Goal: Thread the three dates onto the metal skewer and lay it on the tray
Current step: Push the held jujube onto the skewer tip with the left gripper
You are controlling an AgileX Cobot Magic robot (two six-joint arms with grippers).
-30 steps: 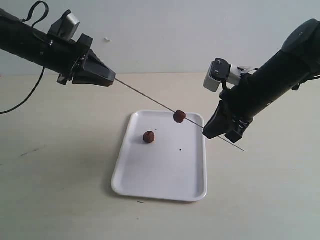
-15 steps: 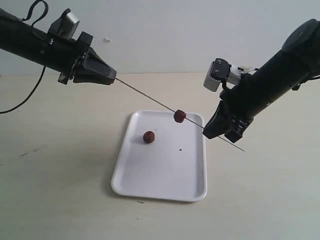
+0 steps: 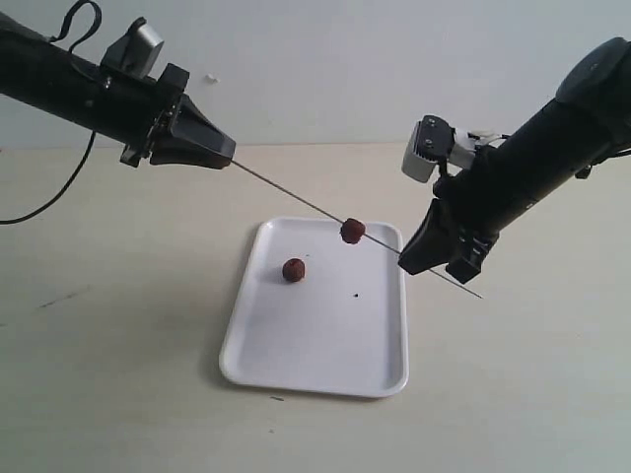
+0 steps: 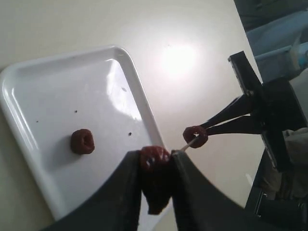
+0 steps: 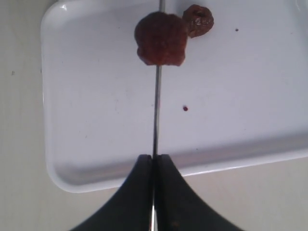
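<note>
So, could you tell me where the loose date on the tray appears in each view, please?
Exterior view: loose date, on the tray, upper left.
Left wrist view: loose date, mid-tray.
Right wrist view: loose date, beside the threaded date.
Shared landmark: the threaded date on the skewer.

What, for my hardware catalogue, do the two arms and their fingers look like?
Both the left arm and the right arm are matt black and tube-like. Each ends in black fingers tapering to a slim wedge. A black camera box sits on the left wrist, a white-and-grey camera on the right. A thin black cable trails from the left arm.
</note>
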